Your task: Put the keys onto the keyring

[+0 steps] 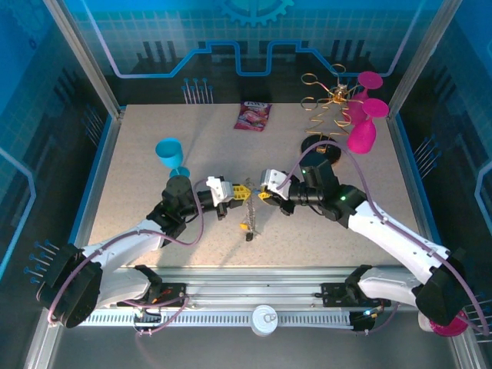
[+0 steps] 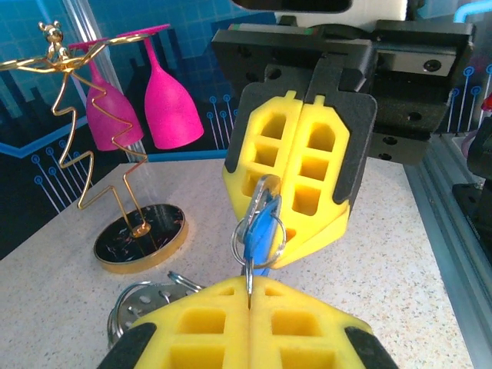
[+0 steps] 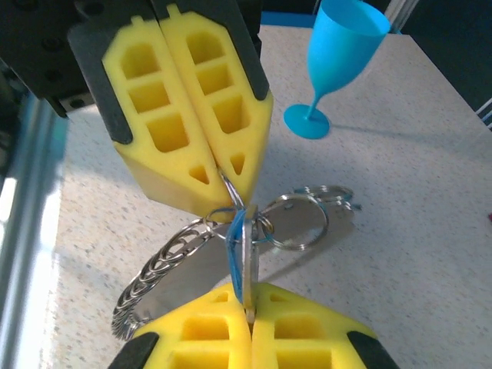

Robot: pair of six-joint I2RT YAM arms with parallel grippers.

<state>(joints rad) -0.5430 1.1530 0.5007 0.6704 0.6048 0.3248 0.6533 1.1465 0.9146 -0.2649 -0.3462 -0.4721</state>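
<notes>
Over the middle of your bench (image 1: 292, 246), your left end effector (image 1: 238, 194) and right end effector (image 1: 264, 194) meet tip to tip. The left is clamped on the keyring (image 3: 157, 273), whose chain droops below it. The right is pinched closed on the blue key (image 2: 261, 231), which touches that ring.
</notes>
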